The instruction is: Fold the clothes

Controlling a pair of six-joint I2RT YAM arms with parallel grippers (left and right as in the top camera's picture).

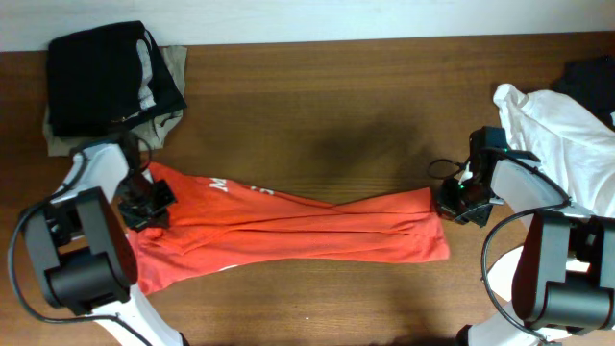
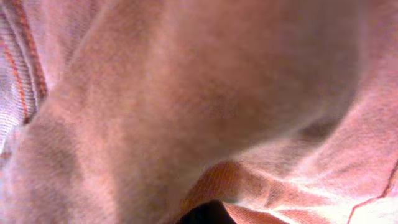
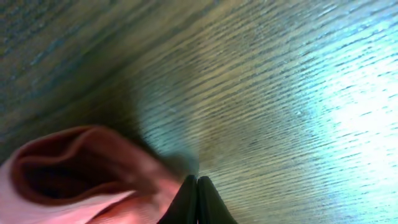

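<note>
one orange-red t-shirt [image 1: 288, 226]; one white garment [image 1: 562, 135] by right claw [image 1: 454, 202]; one black garment [image 1: 96, 77], one khaki garment [image 1: 176, 60] by left claw [image 1: 144, 204].

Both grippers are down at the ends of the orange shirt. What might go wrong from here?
1. The right gripper is shut, with the edge of the orange-red T-shirt only beside its fingers. I cannot tell if cloth is pinched, so that end may slip free on a lift.
2. The shirt lies bunched in long creases between it and the left gripper; folding now would likely set them.
3. The white garment sits beside the right arm and might get dragged.
</note>
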